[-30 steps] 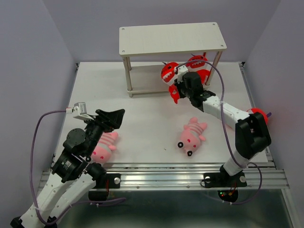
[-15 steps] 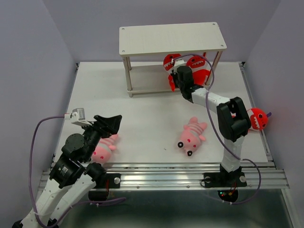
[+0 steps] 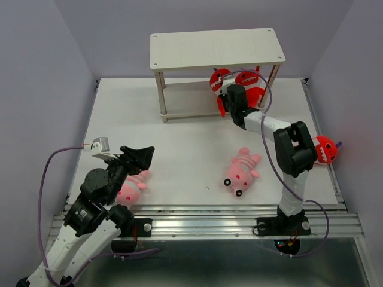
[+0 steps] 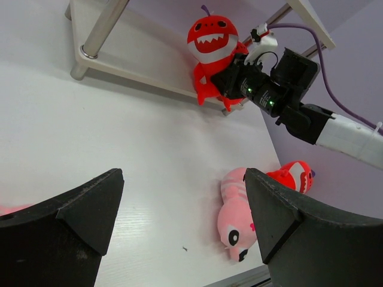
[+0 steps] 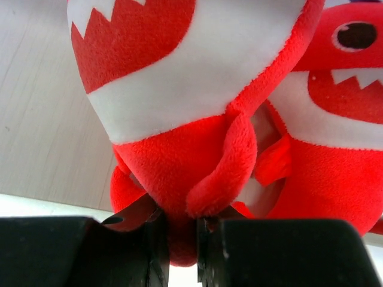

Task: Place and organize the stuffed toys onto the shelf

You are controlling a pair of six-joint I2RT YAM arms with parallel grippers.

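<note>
The shelf (image 3: pixel 215 51) is standing at the table's far side. The right gripper (image 5: pixel 178 239) is reaching to its lower board, jaws nearly closed and pinching the base of a red monster (image 5: pixel 197 119), which is pressing against a second red monster (image 5: pixel 335 137). The left gripper (image 4: pixel 185 221) is hovering wide open, holding nothing, above a pink striped toy (image 3: pixel 130 190).

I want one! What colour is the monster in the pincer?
The monster is red with white teeth; right wrist view.
</note>
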